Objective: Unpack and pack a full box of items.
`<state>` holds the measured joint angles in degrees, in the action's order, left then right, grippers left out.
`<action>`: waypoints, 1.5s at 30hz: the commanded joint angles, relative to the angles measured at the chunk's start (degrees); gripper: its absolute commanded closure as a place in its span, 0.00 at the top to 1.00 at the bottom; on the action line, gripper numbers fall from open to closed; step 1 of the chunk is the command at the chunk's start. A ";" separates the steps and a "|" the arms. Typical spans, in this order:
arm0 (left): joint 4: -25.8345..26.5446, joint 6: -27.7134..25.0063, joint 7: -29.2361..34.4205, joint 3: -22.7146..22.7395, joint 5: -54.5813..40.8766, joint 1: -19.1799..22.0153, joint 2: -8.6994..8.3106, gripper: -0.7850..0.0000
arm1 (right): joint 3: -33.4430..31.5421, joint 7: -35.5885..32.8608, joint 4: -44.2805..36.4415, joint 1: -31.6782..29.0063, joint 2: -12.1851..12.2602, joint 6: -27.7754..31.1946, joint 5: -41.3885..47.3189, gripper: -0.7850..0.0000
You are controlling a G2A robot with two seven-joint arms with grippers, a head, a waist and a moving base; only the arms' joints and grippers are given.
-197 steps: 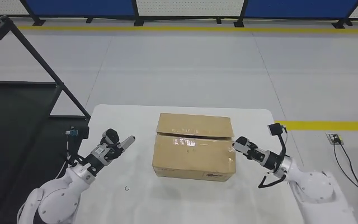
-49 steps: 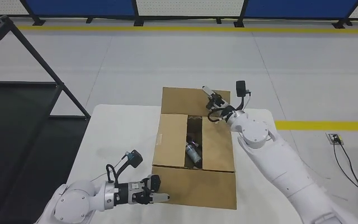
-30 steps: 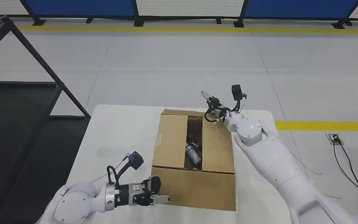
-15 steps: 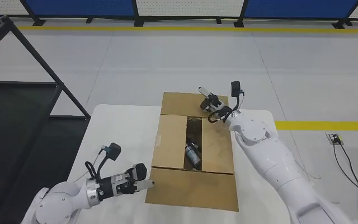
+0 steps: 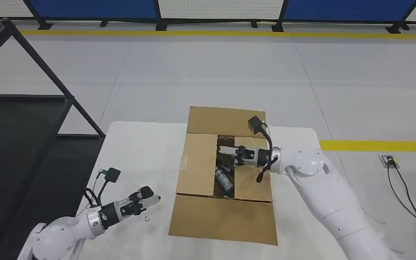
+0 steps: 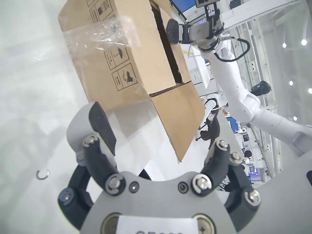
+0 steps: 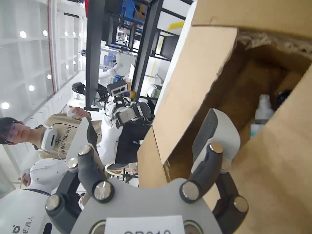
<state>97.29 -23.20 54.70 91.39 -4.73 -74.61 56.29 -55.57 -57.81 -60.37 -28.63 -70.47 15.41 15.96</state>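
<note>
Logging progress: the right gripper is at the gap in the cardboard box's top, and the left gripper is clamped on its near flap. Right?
Not quite. The top view shows the left gripper open and empty over the table, apart from the near flap of the cardboard box. The right gripper is at the gap, as stated.

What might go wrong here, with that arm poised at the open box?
The right gripper sits open at the narrow gap between the inner flaps of the box; it may snag cardboard or shove the box sideways. The bottle inside lies low, partly behind a flap, so a grasp may slip.
</note>
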 commanded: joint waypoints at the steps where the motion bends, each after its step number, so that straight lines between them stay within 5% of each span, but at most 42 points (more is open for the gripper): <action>1: 0.01 -0.01 0.00 0.01 0.03 0.00 0.00 1.00 | 0.04 0.14 0.45 0.22 -0.04 0.24 0.12 1.00; 7: 0.92 1.01 -2.47 -2.42 3.03 0.53 0.21 1.00 | 0.02 0.92 -0.15 -0.38 -0.06 0.06 0.25 1.00; 19: -6.97 2.33 0.63 -14.08 -2.48 12.11 1.65 1.00 | 2.90 6.52 1.52 0.24 -1.62 -5.06 -1.06 1.00; 28: -9.35 1.71 1.14 -17.35 -2.31 14.74 2.05 1.00 | 4.72 4.01 5.25 2.16 -3.06 -3.52 1.03 1.00; 35: -6.15 0.34 -1.93 -12.46 -2.55 11.85 1.25 1.00 | 5.65 2.30 6.07 3.50 -4.09 -1.55 2.57 1.00; 45: 2.88 0.50 -8.25 0.19 -1.76 0.99 -0.30 1.00 | 5.08 -0.94 3.69 4.33 -5.50 4.09 10.28 1.00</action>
<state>99.32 -22.91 47.25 90.29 -7.14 -72.37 56.11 -50.46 -58.12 -56.32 -24.30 -75.84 18.90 25.12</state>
